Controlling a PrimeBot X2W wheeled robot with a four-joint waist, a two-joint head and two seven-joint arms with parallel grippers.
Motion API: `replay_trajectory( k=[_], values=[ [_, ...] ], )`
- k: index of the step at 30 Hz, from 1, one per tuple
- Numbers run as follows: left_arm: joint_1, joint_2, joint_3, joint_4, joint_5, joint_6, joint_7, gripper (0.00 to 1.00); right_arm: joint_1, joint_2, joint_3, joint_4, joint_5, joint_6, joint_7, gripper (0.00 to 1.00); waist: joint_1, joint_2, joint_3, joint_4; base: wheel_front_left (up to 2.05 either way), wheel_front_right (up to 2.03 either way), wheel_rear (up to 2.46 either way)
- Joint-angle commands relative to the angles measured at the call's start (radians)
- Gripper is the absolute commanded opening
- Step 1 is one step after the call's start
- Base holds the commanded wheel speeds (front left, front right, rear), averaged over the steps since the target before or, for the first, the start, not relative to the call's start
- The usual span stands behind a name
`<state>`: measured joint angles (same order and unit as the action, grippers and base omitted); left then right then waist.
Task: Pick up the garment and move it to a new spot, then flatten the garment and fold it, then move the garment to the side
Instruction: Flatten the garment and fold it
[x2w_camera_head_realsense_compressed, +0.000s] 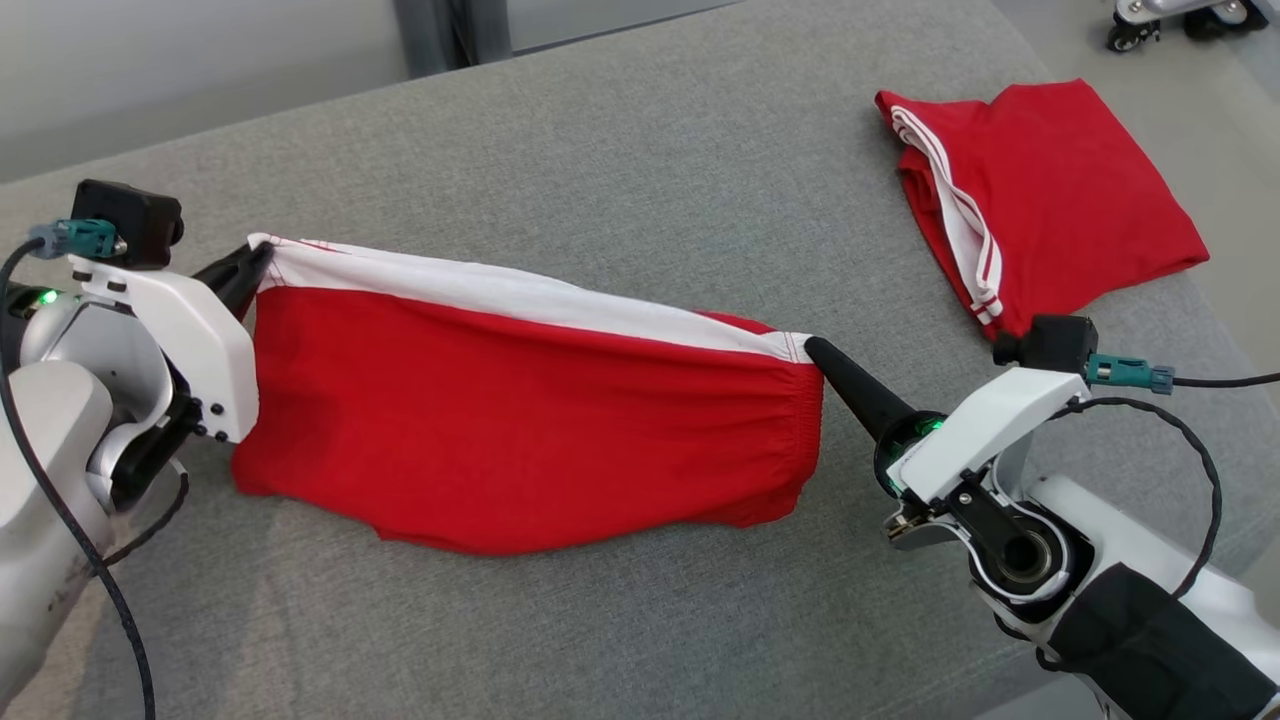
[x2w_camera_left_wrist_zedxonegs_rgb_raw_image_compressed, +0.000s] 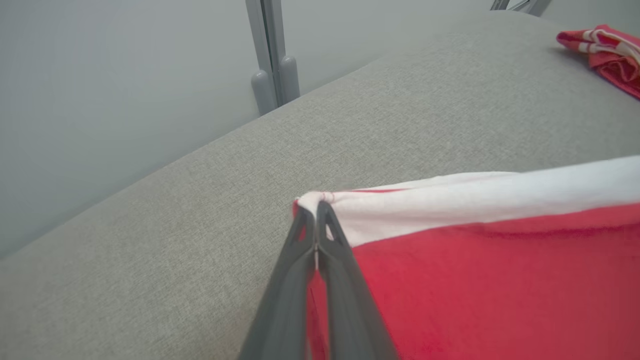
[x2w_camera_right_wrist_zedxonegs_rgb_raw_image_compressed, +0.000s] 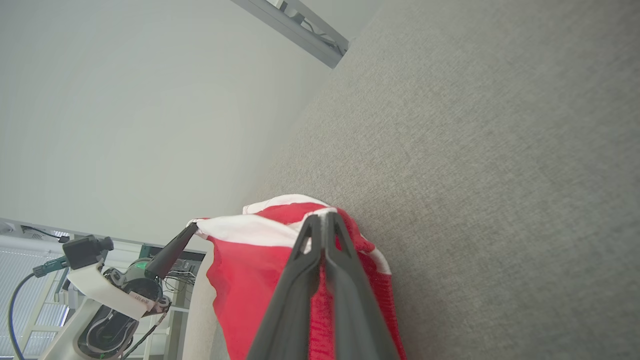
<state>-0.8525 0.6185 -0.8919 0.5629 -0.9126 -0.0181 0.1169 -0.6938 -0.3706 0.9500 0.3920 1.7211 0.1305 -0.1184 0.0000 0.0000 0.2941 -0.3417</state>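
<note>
A red garment (x2w_camera_head_realsense_compressed: 520, 420) with a white band along its top edge hangs stretched between my two grippers above the grey table (x2w_camera_head_realsense_compressed: 640, 160). My left gripper (x2w_camera_head_realsense_compressed: 262, 256) is shut on its top left corner. My right gripper (x2w_camera_head_realsense_compressed: 812, 347) is shut on its top right corner, by the gathered elastic edge. The lower hem sags onto the table. In the left wrist view the left gripper (x2w_camera_left_wrist_zedxonegs_rgb_raw_image_compressed: 316, 206) pinches the white corner of the garment (x2w_camera_left_wrist_zedxonegs_rgb_raw_image_compressed: 490, 270). Seen from the right wrist, the right gripper (x2w_camera_right_wrist_zedxonegs_rgb_raw_image_compressed: 323, 217) pinches the garment (x2w_camera_right_wrist_zedxonegs_rgb_raw_image_compressed: 250, 280), and the left gripper (x2w_camera_right_wrist_zedxonegs_rgb_raw_image_compressed: 194, 227) holds the far corner.
A second red piece of clothing (x2w_camera_head_realsense_compressed: 1050, 200) with white stripes lies folded at the table's far right, also seen as the folded clothing (x2w_camera_left_wrist_zedxonegs_rgb_raw_image_compressed: 607, 50) from the left wrist. A grey post (x2w_camera_left_wrist_zedxonegs_rgb_raw_image_compressed: 272, 55) stands behind the table's far edge. A wheeled base (x2w_camera_head_realsense_compressed: 1180, 20) sits on the floor at top right.
</note>
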Motion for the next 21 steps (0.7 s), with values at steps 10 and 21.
replay_trajectory(
  k=[10,21],
  values=[
    [-0.108,-0.029,-0.032,0.125,0.069,0.009,0.011,0.00,-0.028,0.036,-0.025,-0.026,-0.021,0.000,-0.024,0.00,0.0000,0.0000,0.063,-0.034,0.00,0.00,0.00],
    [-0.170,-0.075,-0.080,0.241,0.114,-0.030,0.003,0.00,-0.029,0.052,-0.032,-0.006,-0.044,0.000,-0.025,0.00,0.0000,0.0000,0.098,-0.046,0.00,0.00,0.00]
  ],
)
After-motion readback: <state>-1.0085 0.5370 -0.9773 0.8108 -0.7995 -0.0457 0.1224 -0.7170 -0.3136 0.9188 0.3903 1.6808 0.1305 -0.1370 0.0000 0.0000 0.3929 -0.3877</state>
